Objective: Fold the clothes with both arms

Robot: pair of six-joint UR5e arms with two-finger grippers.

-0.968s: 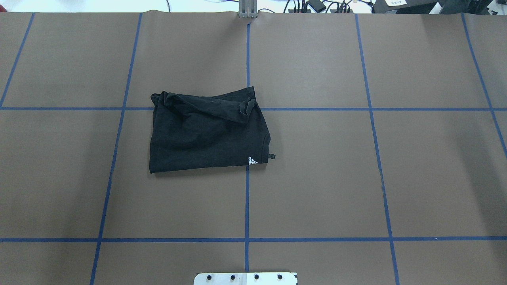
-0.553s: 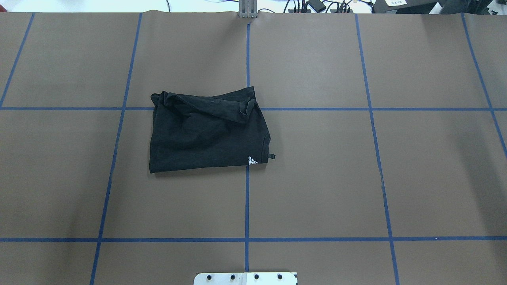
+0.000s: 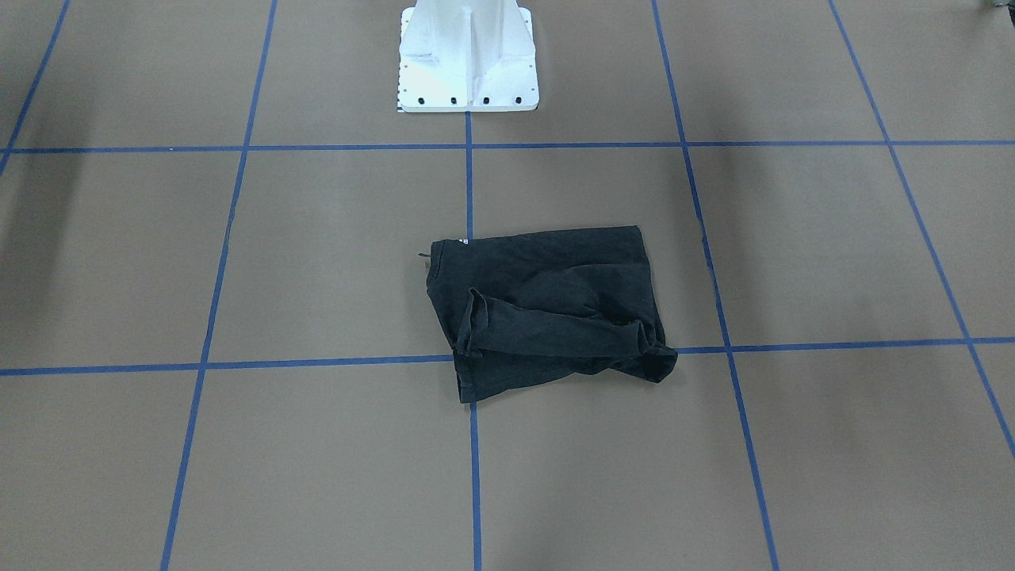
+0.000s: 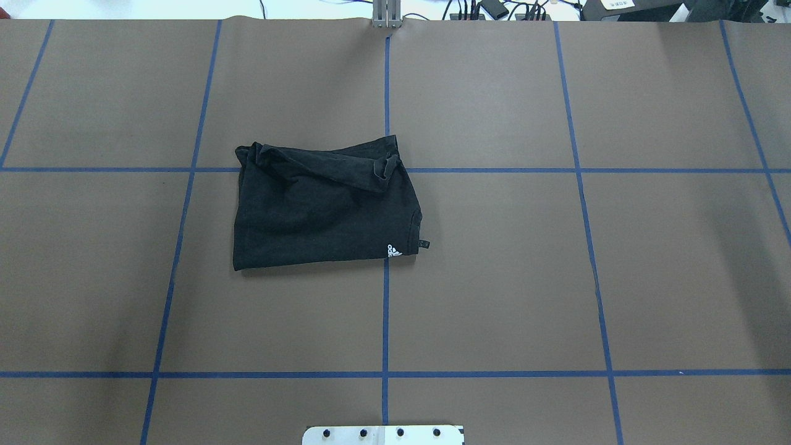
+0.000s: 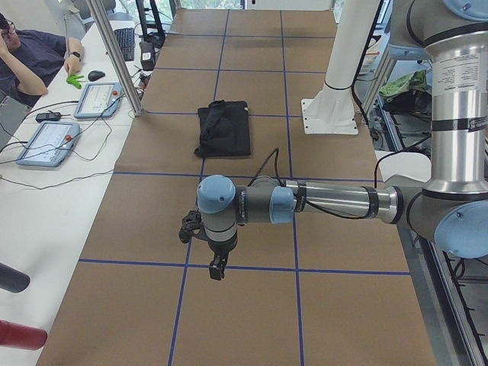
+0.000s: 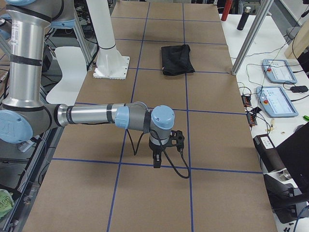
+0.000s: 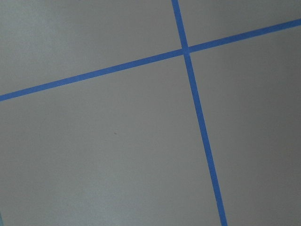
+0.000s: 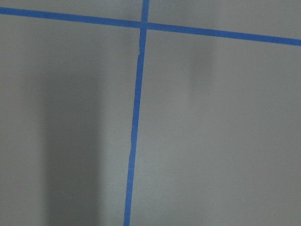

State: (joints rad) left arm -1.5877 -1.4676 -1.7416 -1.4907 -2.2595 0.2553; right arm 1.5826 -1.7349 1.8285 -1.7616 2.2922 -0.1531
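Pedestal base sat at the near edge of the tabletop. Both arms hung low over bare tape grid at opposite ends, well apart from the garment. Left end effector and right end effector pointed down; their opening could not be told from the side views. Beyond lay the black T-shirt, left of the centre line, folded to a rough rectangle, small white logo at its near right corner, far edge bunched. Judged: folding near its end. Next move calls for both arms reaching in to flatten that edge.

overhead: behind, downward | front: opposite, steep, same T-shirt | sides: endwise | wrists: close, downward
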